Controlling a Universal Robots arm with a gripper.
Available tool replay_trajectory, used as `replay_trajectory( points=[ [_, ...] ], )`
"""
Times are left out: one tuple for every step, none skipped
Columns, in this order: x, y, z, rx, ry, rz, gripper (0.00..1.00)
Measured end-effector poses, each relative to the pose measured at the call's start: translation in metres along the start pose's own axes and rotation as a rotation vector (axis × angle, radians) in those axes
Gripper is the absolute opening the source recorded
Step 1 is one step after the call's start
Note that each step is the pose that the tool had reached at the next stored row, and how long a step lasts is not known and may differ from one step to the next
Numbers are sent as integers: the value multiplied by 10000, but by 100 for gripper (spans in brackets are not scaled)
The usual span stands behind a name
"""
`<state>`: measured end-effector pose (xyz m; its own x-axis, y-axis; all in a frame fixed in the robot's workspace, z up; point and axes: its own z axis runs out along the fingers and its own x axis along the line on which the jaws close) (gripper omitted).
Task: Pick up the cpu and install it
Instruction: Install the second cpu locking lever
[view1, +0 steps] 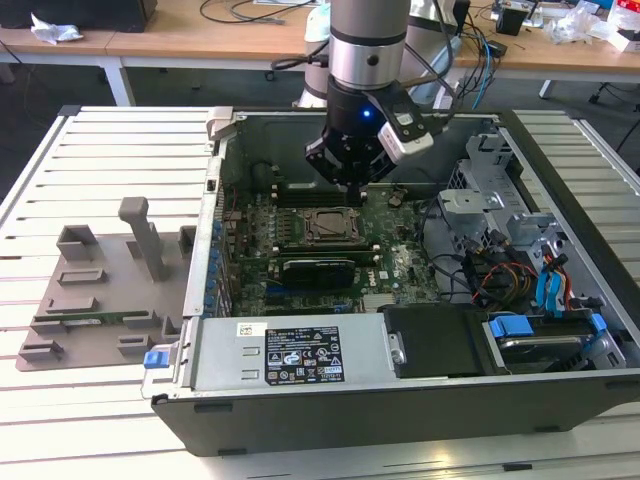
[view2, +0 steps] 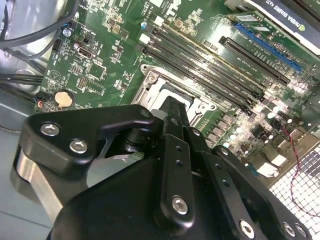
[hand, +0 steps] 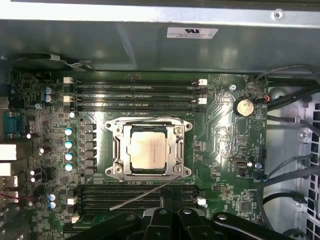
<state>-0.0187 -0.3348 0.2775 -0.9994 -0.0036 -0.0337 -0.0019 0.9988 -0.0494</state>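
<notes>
The cpu (hand: 148, 150), a pale silver square chip, lies flat inside the black socket with its metal frame (hand: 118, 131) on the green motherboard (hand: 222, 135), as the first wrist view shows. A thin metal lever (hand: 145, 192) slants away from the socket's edge. In the exterior view my gripper (view1: 352, 184) hangs inside the open computer case (view1: 400, 400), just above and behind the socket (view1: 330, 226). The second wrist view shows the gripper (view2: 174, 107) black against the socket's frame (view2: 150, 82). Nothing is seen in its grasp.
Rows of memory slots (hand: 135, 92) flank the socket on both sides. A graphics card (view1: 318, 268), power supply (view1: 290, 355) and drive cage with cables (view1: 500, 260) crowd the case. A grey tray (view1: 90, 300) lies on the slatted table at the exterior view's left.
</notes>
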Motion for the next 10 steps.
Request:
replay_trajectory(
  points=[
    [0, -9, 3, -1, -1, -1, 11],
    [1, -15, 6, -1, -1, 0, 11],
    [4, -33, 11, 0, 0, -1, 11],
    [7, -47, 16, 0, 0, -1, 11],
    [10, -58, 20, 0, 0, -1, 11],
    [25, -95, 41, -7, -1, 1, 11],
    [36, -111, 65, -7, 0, -2, 11],
    [43, -120, 84, -8, 0, -1, 11],
    [49, -128, 97, -17, 0, 0, 11],
    [56, -151, 101, -91, -1, 3, 11]
  ],
)
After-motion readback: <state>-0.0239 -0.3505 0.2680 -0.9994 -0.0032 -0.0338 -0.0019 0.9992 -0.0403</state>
